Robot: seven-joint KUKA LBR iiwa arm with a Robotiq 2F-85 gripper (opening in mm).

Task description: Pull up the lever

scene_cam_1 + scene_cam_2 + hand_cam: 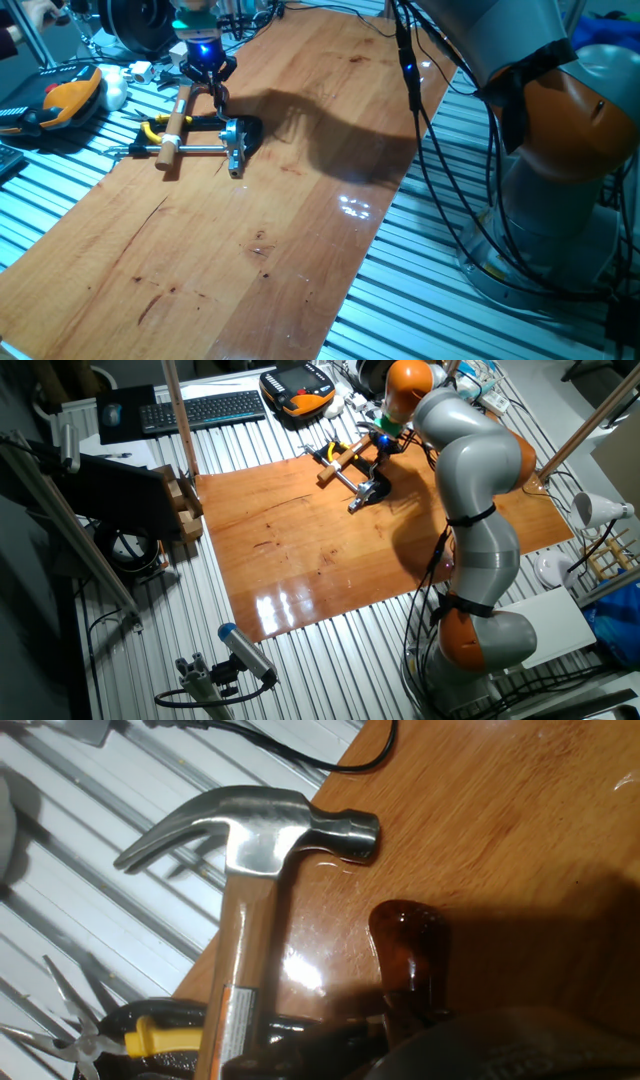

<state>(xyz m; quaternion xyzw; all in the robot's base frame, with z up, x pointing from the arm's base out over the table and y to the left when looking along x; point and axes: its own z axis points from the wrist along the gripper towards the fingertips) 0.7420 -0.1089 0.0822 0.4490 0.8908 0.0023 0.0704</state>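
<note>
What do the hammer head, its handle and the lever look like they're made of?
Hammer head: polished steel, judging by its bright grey sheen. Handle: pale varnished wood with visible grain and a label. Lever: glossy reddish-brown with sharp highlights, probably coated or lacquered metal, though the coating hides the base.

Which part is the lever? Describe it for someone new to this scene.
On the wooden board, go to the edge where the hammer lies. Beside its handle is the lever: a short, glossy reddish-brown curved arm, unlike the pale handle and yellow-gripped pliers.

On the board (250,230), the hammer (250,870) lies left of the lever (405,955) (pliers (120,1035) beside its handle).
</note>
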